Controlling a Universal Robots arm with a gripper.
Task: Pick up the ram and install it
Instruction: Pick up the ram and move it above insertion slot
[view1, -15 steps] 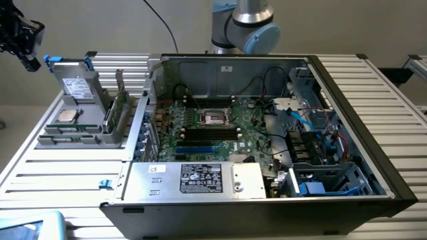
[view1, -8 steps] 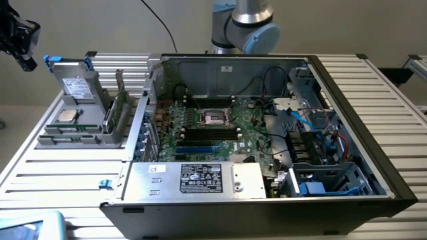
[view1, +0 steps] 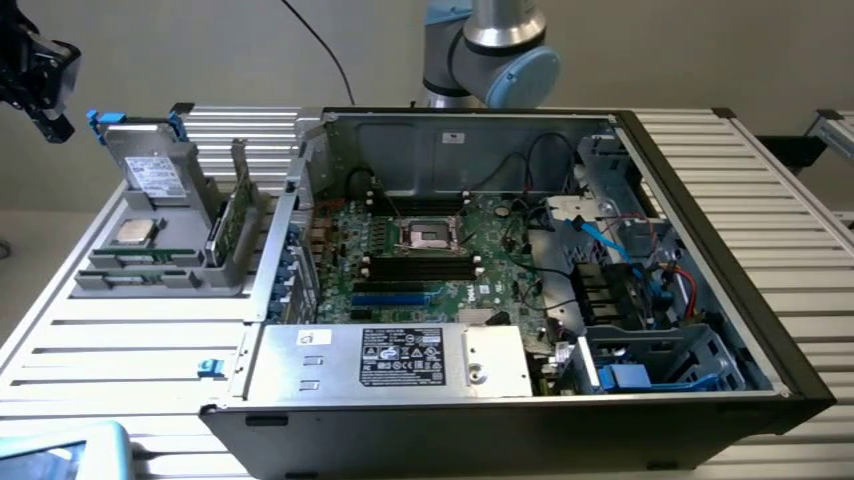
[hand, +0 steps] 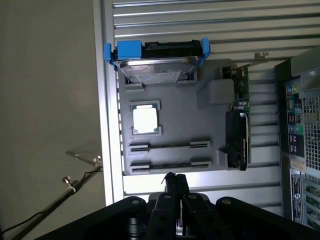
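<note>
Hovering near the ram (hand: 170, 164), gripper (hand: 171, 177) fingers (hand: 179, 186) pinched together, empty; descending closed risks jabbing its edge.

ARM joint (view1: 497, 50): silver-grey cylindrical housing, rounded light-blue end cap, grey tube section adjoining | GRIPPER (hand: 174, 177): matte black throughout | FINGERS (hand: 181, 188): two narrow tapered bars, slim rounded tips | LINKAGE (hand: 165, 215) behind fingertips: broad black body, rounded knuckles, glossy pivot pins either side of centre
</note>
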